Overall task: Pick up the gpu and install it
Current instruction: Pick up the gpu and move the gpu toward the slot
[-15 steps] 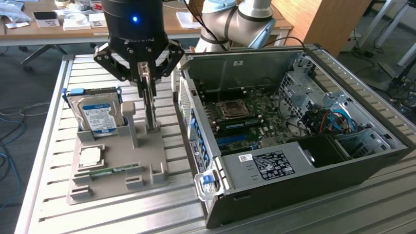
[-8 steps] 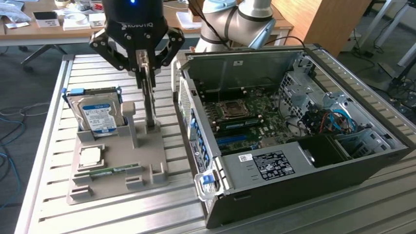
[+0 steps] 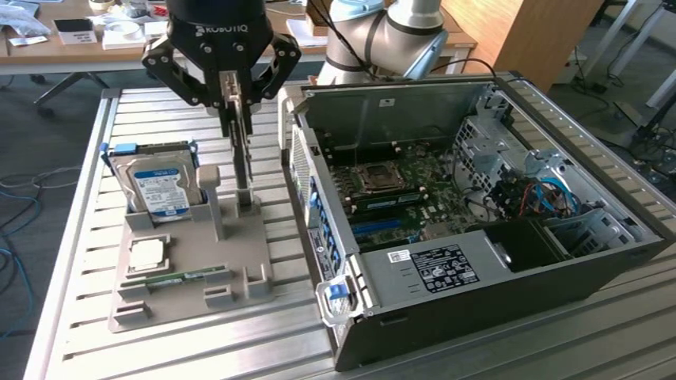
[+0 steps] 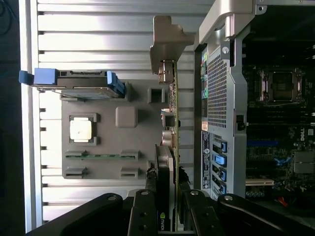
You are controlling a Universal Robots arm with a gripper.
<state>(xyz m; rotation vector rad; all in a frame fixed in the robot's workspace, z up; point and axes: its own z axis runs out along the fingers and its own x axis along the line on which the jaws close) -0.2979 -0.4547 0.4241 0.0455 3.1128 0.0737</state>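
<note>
The gpu (image 3: 244, 162) hangs edge-on as a thin upright card, its lower end at the grey holder (image 3: 241, 237); I cannot tell whether it still rests in its slot. My gripper (image 3: 241, 107) is shut on the card's upper edge. In the wrist view the gpu (image 4: 173, 118) runs away from my gripper (image 4: 168, 209), with its green board edge and pale metal bracket (image 4: 167, 42) at the far end. The fingers (image 4: 145, 211) press on both faces of the card. The open computer case (image 3: 476, 237) stands just to the exterior view's right of the card.
The grey holder also carries a hard drive (image 3: 158, 186) with a blue-white label, a CPU (image 3: 148, 253) and a RAM stick (image 3: 174, 279). Everything rests on a slatted metal table (image 3: 85, 332). The motherboard (image 3: 391, 190) lies exposed inside the case. A desk with clutter stands behind.
</note>
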